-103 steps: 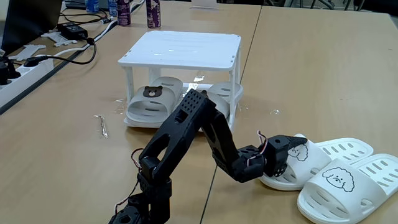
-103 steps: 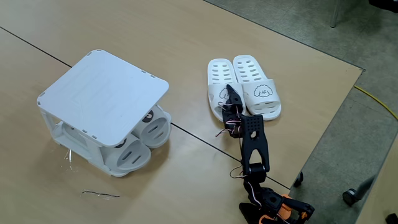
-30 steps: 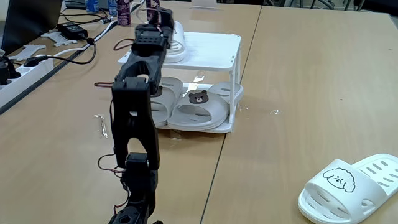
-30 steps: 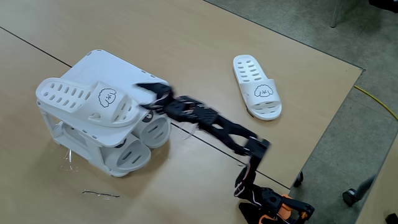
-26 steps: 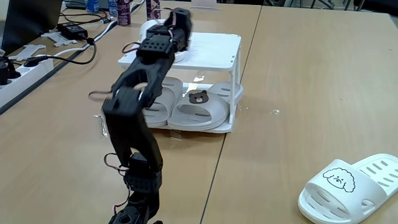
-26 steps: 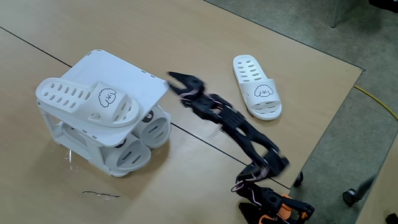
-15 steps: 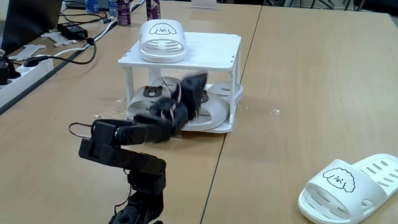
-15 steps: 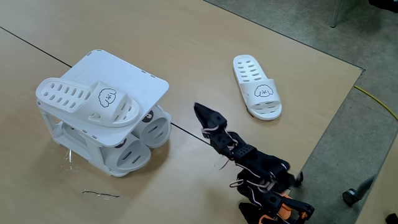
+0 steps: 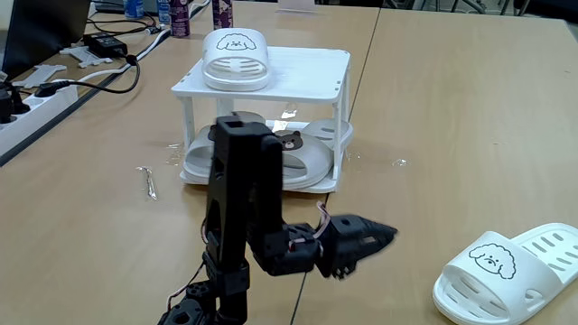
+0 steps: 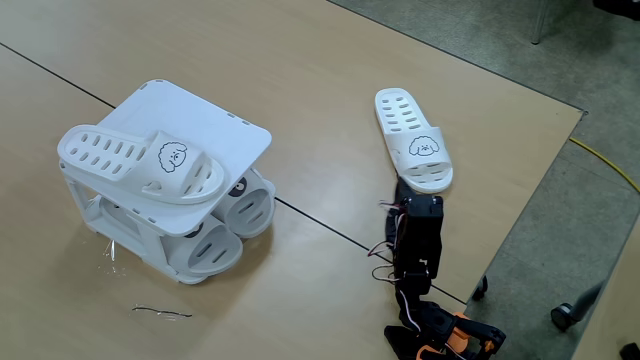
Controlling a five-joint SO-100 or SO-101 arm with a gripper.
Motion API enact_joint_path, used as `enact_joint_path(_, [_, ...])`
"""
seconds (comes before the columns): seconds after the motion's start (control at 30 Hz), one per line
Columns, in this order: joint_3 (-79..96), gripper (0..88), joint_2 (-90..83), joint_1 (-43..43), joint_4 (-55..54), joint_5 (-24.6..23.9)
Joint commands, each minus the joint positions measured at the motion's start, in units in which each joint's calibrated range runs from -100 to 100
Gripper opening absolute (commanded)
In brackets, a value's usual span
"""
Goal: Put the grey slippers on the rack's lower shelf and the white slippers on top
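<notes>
The white rack (image 9: pixel 307 68) holds one white slipper (image 9: pixel 235 56) on its top tier, seen in both fixed views (image 10: pixel 140 165). Both grey slippers (image 9: pixel 302 161) lie on the lower shelf (image 9: pixel 341 134), partly hidden behind my arm; from above their toes (image 10: pixel 240 208) poke out under the rack (image 10: pixel 215 125). Another white slipper (image 9: pixel 506 269) lies on the table, apart from the rack (image 10: pixel 413 140). My gripper (image 9: pixel 384 235) hangs low over the table, shut and holding nothing, pointing at that slipper's toe end.
A power strip with cables (image 9: pixel 36 90) runs along the left table edge, and bottles (image 9: pixel 221 18) stand behind the rack. A thin metal piece (image 9: pixel 149 181) lies on the table left of the rack. The table edge (image 10: pixel 520 230) drops off close beside the loose slipper.
One white slipper went from the table pair onto the rack's top and was let go. The arm then swung down and across toward the other white slipper.
</notes>
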Motion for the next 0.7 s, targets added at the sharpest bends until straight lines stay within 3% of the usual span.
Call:
enact_joint_path(0.0, [-8.07,0.7,4.59,6.42,-2.05,0.42])
enact_joint_path(0.1, [-13.84,2.8,8.79,7.66,-2.05,0.42])
enact_joint_path(0.23, [-20.52,26.0,14.26,7.82,-2.05,0.42])
enact_joint_path(0.3, [-25.12,31.7,16.28,7.82,-2.05,0.42])
enact_joint_path(0.47, [-39.19,33.1,21.50,7.82,-1.19,0.42])
enact_joint_path(0.67, [-42.08,33.1,23.69,7.90,-1.10,0.42])
